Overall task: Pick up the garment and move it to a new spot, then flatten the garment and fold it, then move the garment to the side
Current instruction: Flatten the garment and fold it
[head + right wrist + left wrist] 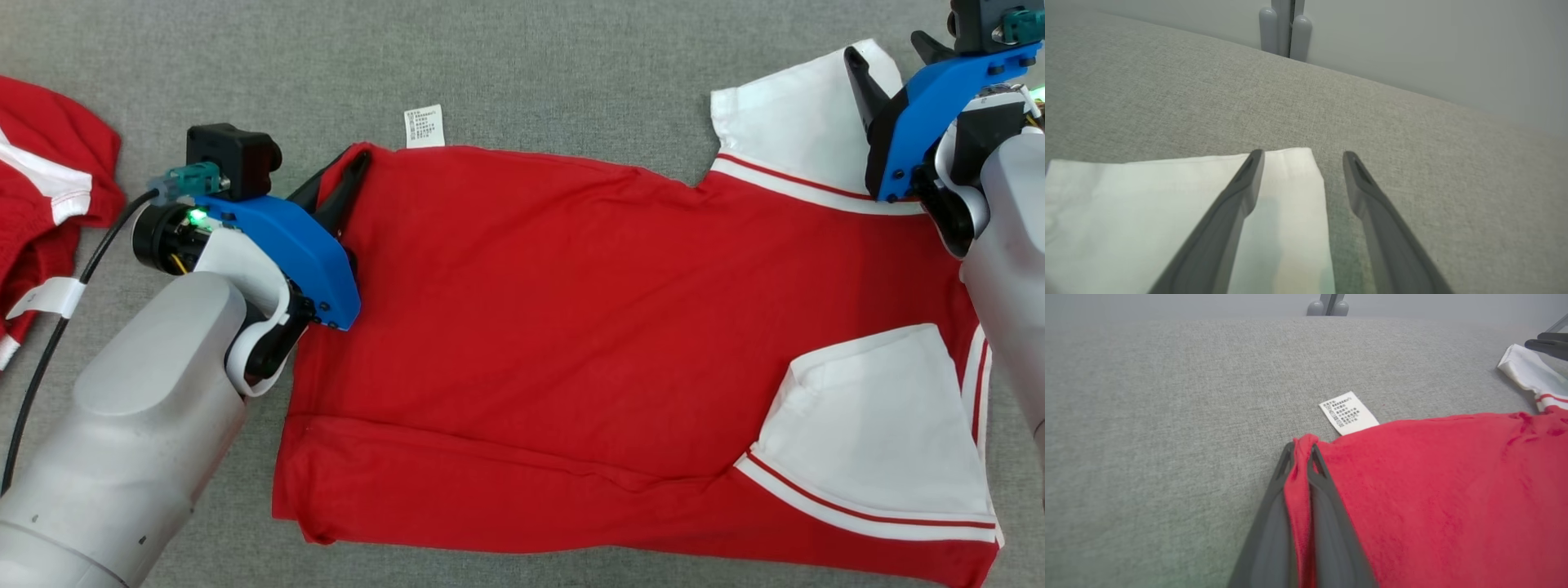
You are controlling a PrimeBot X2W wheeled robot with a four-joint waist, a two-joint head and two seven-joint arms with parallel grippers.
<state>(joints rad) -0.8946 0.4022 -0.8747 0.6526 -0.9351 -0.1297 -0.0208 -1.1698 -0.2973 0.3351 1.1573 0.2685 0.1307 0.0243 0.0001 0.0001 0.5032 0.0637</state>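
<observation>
Left gripper (1301, 449) clamped on a corner of the red shirt (531, 310) — right gripper (1301, 159) wide open astride the white sleeve (1147, 196) — close there, then lift evenly.

My head camera looks steeply down on most of the garment (531, 327) and grey surface (531, 65), while my wrist cameras skim low and close along the left claw (1302, 447) and right claw (1303, 155), sharing its label (424, 126) and white sleeve (792, 122).

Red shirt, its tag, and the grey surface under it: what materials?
Red shirt: soft matte knit, probably cotton jersey; it creases and bunches in the left claw. Tag: thin white printed label, fibre unclear. Grey surface: woven, heathered upholstery-like cloth, matte.
</observation>
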